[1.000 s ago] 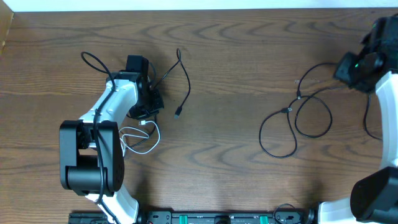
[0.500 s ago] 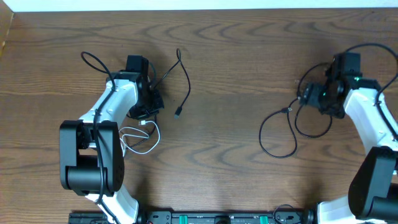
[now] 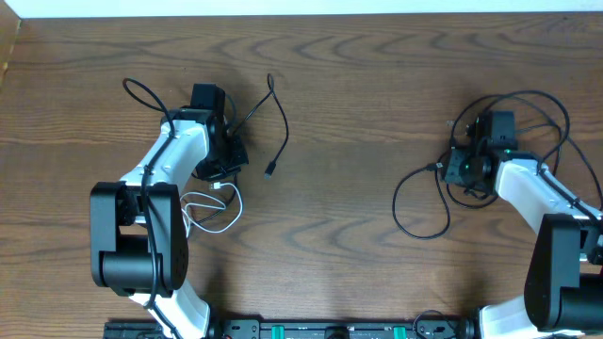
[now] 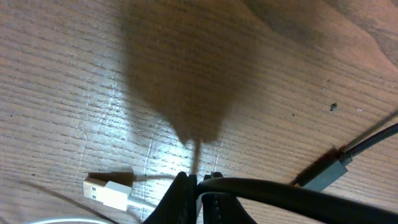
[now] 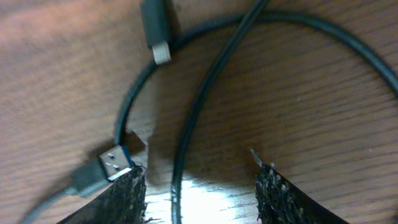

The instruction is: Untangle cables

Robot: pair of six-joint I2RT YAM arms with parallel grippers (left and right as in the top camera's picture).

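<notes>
We are hovering the right gripper (image 5: pixel 199 180) low over the tabletop (image 3: pixel 358 94) near its right edge, with the jaws standing apart and nothing between them but air and one cord. A strand of the right black cable (image 5: pixel 186 140) is running up through the gap, touching neither finger. Its long axis is pointing away along our reach, square to the closing line, so we are judging that a plain squeeze would catch it. A USB plug (image 5: pixel 111 163) is lying just beside one finger, outside the gap, and a second plug (image 5: pixel 155 34) is lying further ahead. In the overhead view the cable's loops are spreading from this gripper toward the tabletop's middle.

The left gripper (image 4: pixel 193 185) is sitting closed tight, seemingly pinching the left black cable (image 4: pixel 280 188) toward the left edge. The white cable (image 3: pixel 240 205) is lying beside it, well apart from our strand.
</notes>
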